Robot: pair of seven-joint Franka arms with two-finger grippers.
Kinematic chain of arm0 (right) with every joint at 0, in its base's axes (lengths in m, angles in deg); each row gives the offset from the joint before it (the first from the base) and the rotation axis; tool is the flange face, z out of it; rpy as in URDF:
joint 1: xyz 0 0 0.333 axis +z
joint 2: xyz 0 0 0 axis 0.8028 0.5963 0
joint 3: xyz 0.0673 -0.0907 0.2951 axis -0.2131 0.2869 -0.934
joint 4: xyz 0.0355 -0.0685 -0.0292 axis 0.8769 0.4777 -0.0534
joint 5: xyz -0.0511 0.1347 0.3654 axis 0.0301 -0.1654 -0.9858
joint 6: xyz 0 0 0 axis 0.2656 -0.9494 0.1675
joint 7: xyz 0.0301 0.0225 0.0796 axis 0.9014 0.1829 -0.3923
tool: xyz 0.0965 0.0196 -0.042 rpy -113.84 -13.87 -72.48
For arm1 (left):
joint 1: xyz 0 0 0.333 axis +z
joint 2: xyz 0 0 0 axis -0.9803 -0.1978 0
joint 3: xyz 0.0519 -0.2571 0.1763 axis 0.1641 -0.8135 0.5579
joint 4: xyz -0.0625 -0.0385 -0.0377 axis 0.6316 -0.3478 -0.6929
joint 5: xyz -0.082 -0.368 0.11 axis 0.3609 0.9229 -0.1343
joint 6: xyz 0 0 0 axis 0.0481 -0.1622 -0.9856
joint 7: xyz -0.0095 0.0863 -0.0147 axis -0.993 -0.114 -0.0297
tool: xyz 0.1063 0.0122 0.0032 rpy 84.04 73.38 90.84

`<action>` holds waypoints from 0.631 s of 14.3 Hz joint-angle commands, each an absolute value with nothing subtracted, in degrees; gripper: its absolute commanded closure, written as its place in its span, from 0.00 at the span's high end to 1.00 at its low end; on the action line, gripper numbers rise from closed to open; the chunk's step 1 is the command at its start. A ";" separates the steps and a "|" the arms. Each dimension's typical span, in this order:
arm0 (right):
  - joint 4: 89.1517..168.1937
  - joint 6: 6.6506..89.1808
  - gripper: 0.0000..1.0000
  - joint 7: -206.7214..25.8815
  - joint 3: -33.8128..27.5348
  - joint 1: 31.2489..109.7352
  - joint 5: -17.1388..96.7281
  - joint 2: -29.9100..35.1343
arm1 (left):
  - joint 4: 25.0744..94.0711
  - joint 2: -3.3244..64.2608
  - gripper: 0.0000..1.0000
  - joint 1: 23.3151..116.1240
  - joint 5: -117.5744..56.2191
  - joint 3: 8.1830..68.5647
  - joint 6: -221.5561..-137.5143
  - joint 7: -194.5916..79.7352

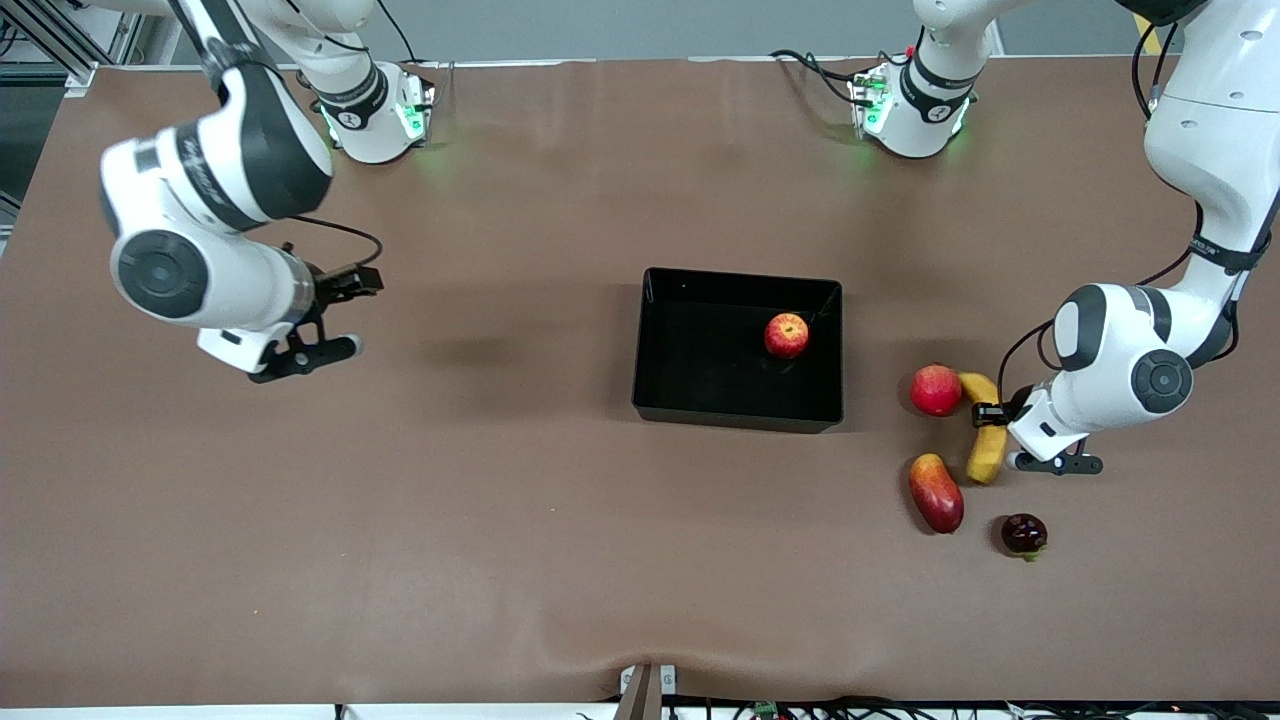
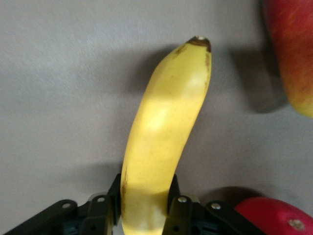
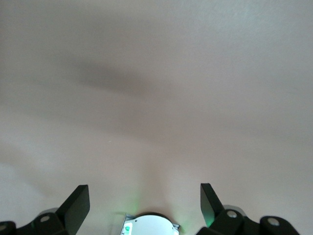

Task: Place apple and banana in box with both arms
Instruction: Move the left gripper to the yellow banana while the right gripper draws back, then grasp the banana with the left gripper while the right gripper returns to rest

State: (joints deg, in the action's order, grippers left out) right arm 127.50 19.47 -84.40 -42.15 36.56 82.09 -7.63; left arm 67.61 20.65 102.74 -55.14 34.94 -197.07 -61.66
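My left gripper [image 1: 992, 425] is down at the banana [image 1: 986, 436], fingers closed around its middle; in the left wrist view the two pads [image 2: 178, 205] press the yellow skin on either side. The banana [image 2: 166, 127] lies on the table at the left arm's end, its long axis running from near the pinkish-red fruit [image 1: 936, 390] toward the front camera, beside the mango [image 1: 936, 492]. It is long, curved and yellow, with a dark tip. The box [image 1: 660, 400] sits toward the table's middle, so my carry must go that way. The apple [image 1: 787, 335] already rests inside it. My right gripper [image 1: 330, 312] is moving, fingers spread wide, over bare table at the right arm's end.
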 commanded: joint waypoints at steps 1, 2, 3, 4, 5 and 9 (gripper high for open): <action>121.60 16.15 1.00 -86.09 -42.69 35.90 80.95 -7.93 | 68.05 28.46 0.00 103.03 -55.49 32.46 -191.07 -61.34; 119.93 16.14 1.00 -86.44 -42.52 35.90 81.30 -8.37 | 68.05 31.36 0.00 103.03 -55.05 31.48 -188.00 -60.90; 118.00 16.14 1.00 -86.44 -42.51 35.64 81.56 -8.63 | 68.14 34.09 0.00 103.03 -54.96 30.52 -185.53 -60.72; 115.98 16.14 1.00 -86.18 -42.34 35.47 81.65 -8.64 | 68.14 36.64 0.00 103.03 -54.96 29.20 -183.07 -60.19; 114.22 16.23 1.00 -86.01 -41.99 35.29 81.74 -8.64 | 68.05 38.58 0.00 103.03 -54.96 27.54 -180.70 -58.88; 109.20 16.32 1.00 -85.65 -34.90 37.03 80.87 -9.34 | 67.79 40.54 0.00 102.85 -53.74 16.56 -176.02 -41.26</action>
State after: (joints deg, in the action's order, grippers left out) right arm 111.64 17.04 -85.27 -39.10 36.23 82.09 -8.91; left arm 66.51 40.10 102.71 -54.77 21.12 -176.88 -49.42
